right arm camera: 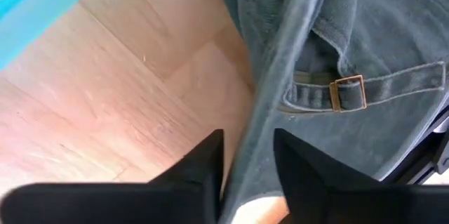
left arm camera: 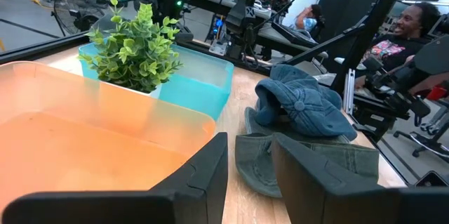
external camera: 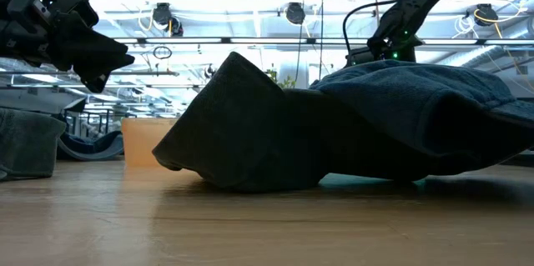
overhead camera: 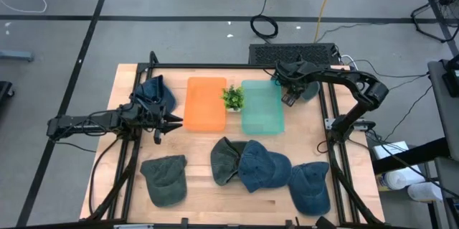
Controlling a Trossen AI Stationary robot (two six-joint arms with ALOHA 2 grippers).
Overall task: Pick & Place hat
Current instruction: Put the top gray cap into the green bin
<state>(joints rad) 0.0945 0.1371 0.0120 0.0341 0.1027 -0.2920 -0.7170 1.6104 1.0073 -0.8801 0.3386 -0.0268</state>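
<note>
Presently we list both bins, orange [overhead camera: 205,103] and teal [overhead camera: 262,107], as empty of hats. Right hand [right arm camera: 247,155]: at the table's [overhead camera: 201,186] far right, fingers pinching the rear edge of a grey-green hat [right arm camera: 351,55], not yet lifted. Left hand [overhead camera: 166,123]: beside the orange bin, fingers narrowly apart, nothing between them. Four hats [overhead camera: 262,168] wait along the near side, one dark hat [overhead camera: 154,91] far left.
</note>
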